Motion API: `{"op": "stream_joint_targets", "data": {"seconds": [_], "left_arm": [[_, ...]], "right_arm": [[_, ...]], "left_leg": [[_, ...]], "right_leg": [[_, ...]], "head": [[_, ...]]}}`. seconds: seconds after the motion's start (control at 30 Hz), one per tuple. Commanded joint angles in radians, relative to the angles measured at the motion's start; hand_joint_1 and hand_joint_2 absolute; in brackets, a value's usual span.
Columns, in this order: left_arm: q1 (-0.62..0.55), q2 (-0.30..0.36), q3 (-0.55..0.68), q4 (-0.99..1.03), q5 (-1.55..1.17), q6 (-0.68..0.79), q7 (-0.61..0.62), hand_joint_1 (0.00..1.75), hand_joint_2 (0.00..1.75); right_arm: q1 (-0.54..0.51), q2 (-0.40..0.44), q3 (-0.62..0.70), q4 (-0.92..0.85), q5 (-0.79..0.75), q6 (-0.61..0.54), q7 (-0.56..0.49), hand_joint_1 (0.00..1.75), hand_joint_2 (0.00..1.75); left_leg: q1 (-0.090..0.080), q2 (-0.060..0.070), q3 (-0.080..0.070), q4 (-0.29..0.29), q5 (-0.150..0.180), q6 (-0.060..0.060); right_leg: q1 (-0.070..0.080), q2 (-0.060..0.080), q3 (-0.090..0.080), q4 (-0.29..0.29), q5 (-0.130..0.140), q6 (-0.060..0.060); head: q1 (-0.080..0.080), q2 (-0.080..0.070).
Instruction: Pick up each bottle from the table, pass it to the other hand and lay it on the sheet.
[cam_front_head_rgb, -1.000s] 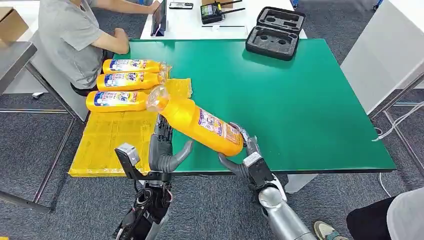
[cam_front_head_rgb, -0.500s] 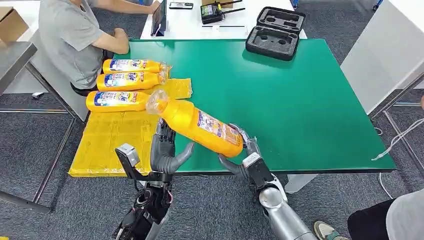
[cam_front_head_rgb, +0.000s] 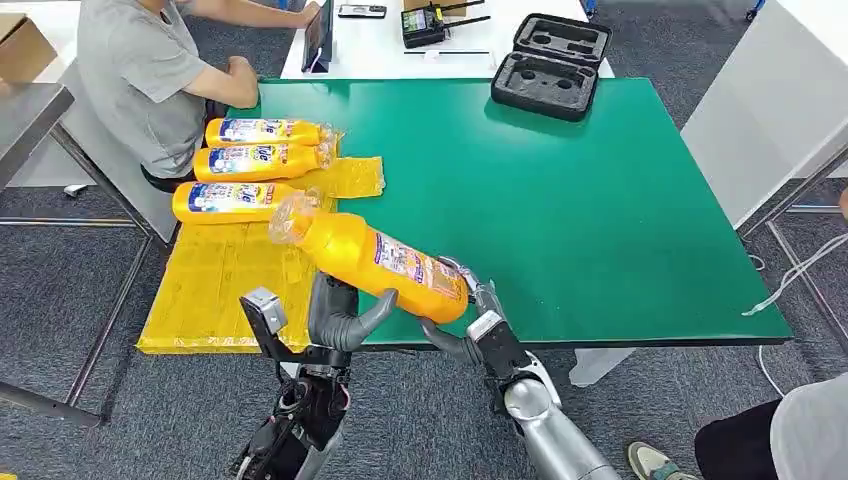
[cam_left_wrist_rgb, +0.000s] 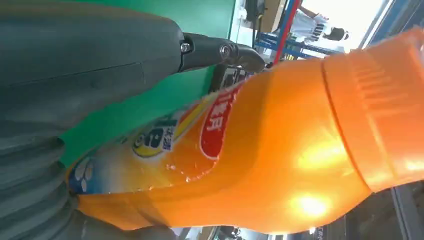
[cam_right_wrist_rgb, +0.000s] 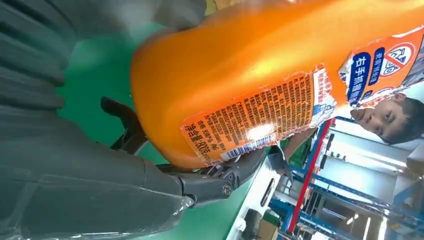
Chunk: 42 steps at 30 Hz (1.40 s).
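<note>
Now the right robot hand (cam_front_head_rgb: 470, 318) grips the base end of an orange bottle (cam_front_head_rgb: 375, 258), held tilted above the near edge of the green tabletop (cam_front_head_rgb: 600, 220), its clear cap end toward the yellow sheet (cam_front_head_rgb: 215, 280). Under the bottle's middle sits the left robot hand (cam_front_head_rgb: 338, 315), thumb raised beside the bottle; its fingers (cam_left_wrist_rgb: 220, 50) have not closed around the bottle. Three more bottles (cam_front_head_rgb: 245, 165) lie side by side on the sheet's far part, caps toward the tabletop's middle. Beyond the sheet sits a person (cam_front_head_rgb: 150, 70). A black case (cam_front_head_rgb: 550, 65) lies open at the tabletop's far edge.
</note>
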Motion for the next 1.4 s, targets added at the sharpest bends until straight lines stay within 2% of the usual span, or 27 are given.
{"op": "stream_joint_targets", "data": {"seconds": [0.03,0.3,0.4,0.43,0.47,0.5,0.53,0.57,0.6,0.63,0.67,0.7,0.73,0.77,1.3,1.4], "left_arm": [[-0.030,-0.032,-0.010,0.075,0.008,0.006,0.003,0.00,1.75],[-0.030,-0.027,-0.011,0.060,0.006,0.011,0.003,0.00,1.75],[-0.025,-0.024,-0.012,0.048,0.014,-0.016,0.003,0.07,1.75],[-0.021,-0.025,-0.013,0.036,0.011,-0.018,0.003,0.21,1.75],[-0.017,-0.026,-0.014,0.031,0.011,-0.025,0.003,1.15,1.75],[-0.016,-0.026,-0.015,0.030,0.014,-0.033,0.003,1.40,1.75],[-0.016,-0.026,-0.015,0.030,0.014,-0.033,0.003,1.48,1.75],[-0.013,-0.026,-0.016,0.021,0.015,-0.044,0.003,1.69,1.75],[-0.011,-0.025,-0.017,0.014,0.013,-0.051,0.003,1.71,1.75],[-0.011,-0.025,-0.017,0.014,0.013,-0.051,0.003,1.71,1.75],[0.000,-0.022,-0.015,-0.012,0.004,-0.066,0.003,1.75,1.75],[0.001,-0.022,-0.017,-0.013,0.008,-0.084,0.003,1.75,1.75],[0.005,-0.021,-0.016,-0.021,0.005,-0.089,0.003,1.75,1.75],[0.012,-0.020,-0.017,-0.039,0.007,-0.124,0.003,1.75,1.75],[0.007,-0.030,0.005,-0.009,-0.003,-0.151,0.003,1.75,1.75],[0.021,-0.031,-0.001,-0.086,-0.077,-0.020,0.003,1.75,1.75]], "right_arm": [[-0.043,-0.007,0.030,0.056,-0.005,0.004,0.002,1.75,1.75],[-0.036,-0.012,0.025,0.053,-0.020,0.012,0.002,1.73,1.75],[-0.036,-0.011,0.020,0.049,-0.025,0.017,0.002,1.71,1.75],[-0.036,-0.010,0.019,0.050,-0.025,0.017,0.002,1.71,1.75],[-0.037,-0.010,0.019,0.050,-0.025,0.020,0.002,1.68,1.75],[-0.037,-0.010,0.018,0.049,-0.026,0.023,0.002,1.62,1.75],[-0.037,-0.010,0.018,0.049,-0.026,0.023,0.002,1.59,1.75],[-0.036,-0.011,0.018,0.048,-0.025,0.026,0.002,1.45,1.75],[-0.036,-0.010,0.018,0.049,-0.025,0.030,0.002,1.31,1.75],[-0.036,-0.010,0.018,0.049,-0.025,0.030,0.002,1.31,1.75],[-0.036,-0.011,0.017,0.046,-0.028,0.036,0.002,0.99,1.75],[-0.037,-0.011,0.016,0.046,-0.028,0.037,0.002,0.79,1.75],[-0.038,-0.011,0.015,0.047,-0.029,0.039,0.002,0.79,1.75],[-0.042,-0.010,0.013,0.054,-0.030,0.044,0.002,0.03,1.75],[-0.049,-0.001,0.019,0.064,-0.010,0.025,0.002,0.00,1.75],[-0.045,-0.003,0.016,0.060,-0.004,0.004,0.002,0.00,1.75]], "left_leg": [[0.001,0.000,0.001,0.000,0.000,-0.001],[0.001,-0.001,0.001,0.000,0.000,-0.001],[0.001,0.000,0.001,0.000,0.000,-0.001],[0.002,0.000,0.001,0.001,-0.001,-0.002],[0.001,0.000,0.001,0.001,-0.001,-0.001],[0.001,0.000,0.001,0.000,0.000,-0.001],[0.002,0.000,0.001,0.001,-0.001,-0.002],[0.001,0.000,0.001,0.001,-0.001,-0.001],[0.002,0.000,0.001,0.001,-0.001,-0.002],[0.001,0.000,0.001,0.001,-0.001,-0.001],[0.001,0.000,0.001,0.000,0.000,-0.001],[0.001,0.000,0.001,0.001,-0.001,-0.002],[0.001,0.001,0.001,0.001,-0.001,-0.001],[0.001,0.000,0.001,0.000,0.000,-0.001],[0.001,0.001,0.001,0.000,-0.001,-0.001],[0.001,0.001,0.001,0.000,-0.001,-0.001]], "right_leg": [[0.001,0.000,0.001,0.000,0.000,-0.001],[0.001,-0.001,0.002,-0.001,0.000,-0.001],[0.001,-0.001,0.001,0.000,0.000,-0.001],[0.002,0.000,0.002,-0.001,0.000,-0.002],[0.001,0.000,0.002,-0.001,0.000,-0.001],[0.001,0.000,0.001,0.000,0.000,-0.001],[0.002,0.000,0.002,0.000,0.000,-0.002],[0.001,0.000,0.002,0.000,0.000,-0.001],[0.002,0.000,0.002,-0.001,0.000,-0.002],[0.001,0.000,0.002,0.000,0.000,-0.001],[0.001,0.000,0.001,0.000,0.000,-0.001],[0.002,0.000,0.002,0.000,0.000,-0.002],[0.002,0.000,0.001,0.000,0.000,-0.002],[0.001,0.000,0.001,0.000,0.000,-0.001],[0.001,0.001,0.002,-0.001,0.000,-0.001],[0.001,0.000,0.002,-0.001,0.000,-0.001]], "head": [[0.000,0.000],[0.000,0.000],[0.000,0.000],[0.000,0.000],[0.000,0.000],[0.000,0.000],[0.000,0.000],[0.000,0.000],[0.000,0.000],[0.000,0.000],[0.000,0.000],[0.000,0.000],[0.000,0.000],[0.000,0.000],[0.000,0.000],[0.000,0.000]]}}
